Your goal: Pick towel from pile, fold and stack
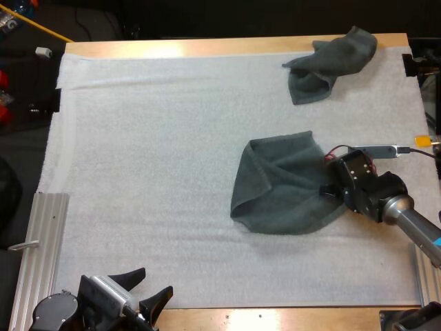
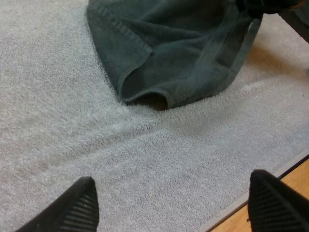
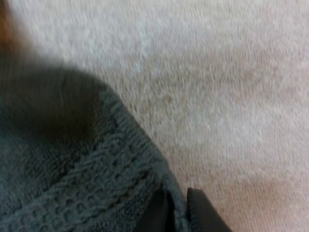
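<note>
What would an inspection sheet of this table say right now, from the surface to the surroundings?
Surface: white mat on a wooden table, with bare wood showing at the far and near edges.
Job's things: middle towel, dark grey-green, lying loosely folded over itself right of the mat's centre; crumpled towel at the far right corner, apart from it.
Clutter: nothing seen.
Grippers: left gripper open, over the mat's near edge, clear of both towels; right gripper shut on the middle towel's right edge.
Cables: some by the right gripper, at the mat's right edge.
Surroundings: metal rail along the mat's left side.
</note>
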Tool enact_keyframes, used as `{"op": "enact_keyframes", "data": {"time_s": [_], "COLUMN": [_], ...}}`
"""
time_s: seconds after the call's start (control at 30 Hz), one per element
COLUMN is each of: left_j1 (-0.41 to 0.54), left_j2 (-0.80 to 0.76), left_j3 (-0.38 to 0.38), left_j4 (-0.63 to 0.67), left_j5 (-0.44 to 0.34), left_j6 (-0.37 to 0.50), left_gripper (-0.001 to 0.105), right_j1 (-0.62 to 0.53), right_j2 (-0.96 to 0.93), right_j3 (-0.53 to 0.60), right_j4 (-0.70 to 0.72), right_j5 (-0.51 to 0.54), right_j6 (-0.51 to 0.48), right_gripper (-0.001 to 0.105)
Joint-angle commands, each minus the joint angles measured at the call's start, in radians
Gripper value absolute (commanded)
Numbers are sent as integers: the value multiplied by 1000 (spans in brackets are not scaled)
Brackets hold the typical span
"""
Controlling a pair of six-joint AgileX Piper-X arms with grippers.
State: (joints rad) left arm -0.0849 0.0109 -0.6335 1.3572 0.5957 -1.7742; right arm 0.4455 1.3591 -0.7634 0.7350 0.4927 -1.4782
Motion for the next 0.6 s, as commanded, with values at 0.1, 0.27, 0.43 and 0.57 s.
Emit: {"op": "enact_keyframes", "data": {"time_s": [0.1,0.27,0.43,0.57], "left_j1": [-6,-6,-6,-6], "left_j2": [2,2,2,2], "left_j3": [-4,-4,-4,-4], "left_j4": [-1,-1,-1,-1], "left_j5": [8,8,8,8], "left_j6": [2,2,2,2], "left_gripper": [63,63,63,63], "right_j1": [-1,-1,-1,-1], "right_j2": [-12,-64,-174,-256], "right_j3": [-19,-25,-25,-25], "right_j4": [89,138,197,224], "right_j5": [25,25,27,20], "right_j6": [1,-6,-6,-7], "right_gripper": [8,56,70,63]}}
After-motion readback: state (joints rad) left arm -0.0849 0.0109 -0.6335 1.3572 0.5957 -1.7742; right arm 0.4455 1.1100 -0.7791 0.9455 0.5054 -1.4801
